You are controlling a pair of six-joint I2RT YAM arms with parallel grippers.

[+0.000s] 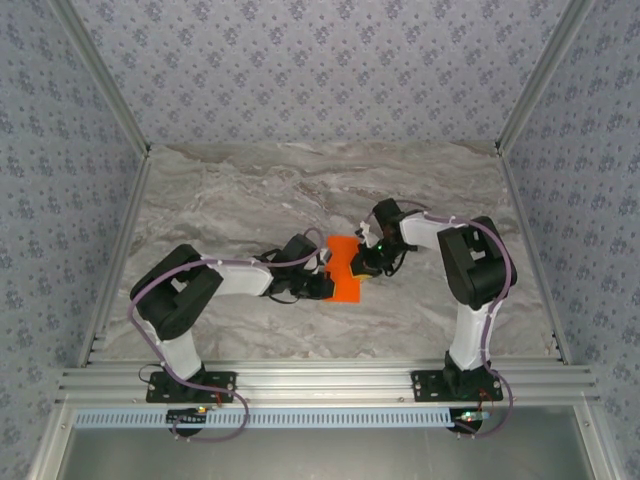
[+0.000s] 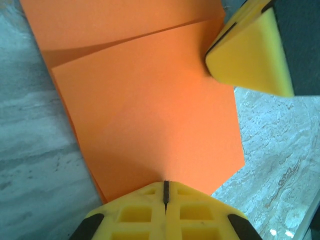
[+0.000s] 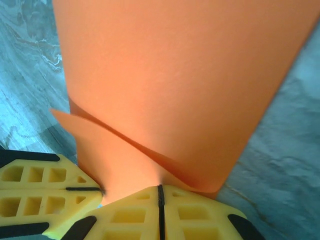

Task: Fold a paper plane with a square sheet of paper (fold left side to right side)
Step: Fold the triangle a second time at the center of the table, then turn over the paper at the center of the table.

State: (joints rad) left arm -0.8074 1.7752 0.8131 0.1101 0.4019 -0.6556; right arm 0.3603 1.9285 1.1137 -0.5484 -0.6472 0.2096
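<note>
At the bottom of the left wrist view, the left gripper (image 2: 165, 192) has its jaws together at the near corner of the sheet (image 2: 150, 115). Whether it nips the paper or only pins it is hard to tell. The sheet lies on the table (image 1: 250, 200), centre of the top view, with one creased layer overlapping another. The right gripper (image 3: 160, 197), jaws clamped on the sheet's edge, holds a flap bowed off the lower layer. The left should probably hold firm while the right carries its edge across low, matching edges before pressing the crease.
</note>
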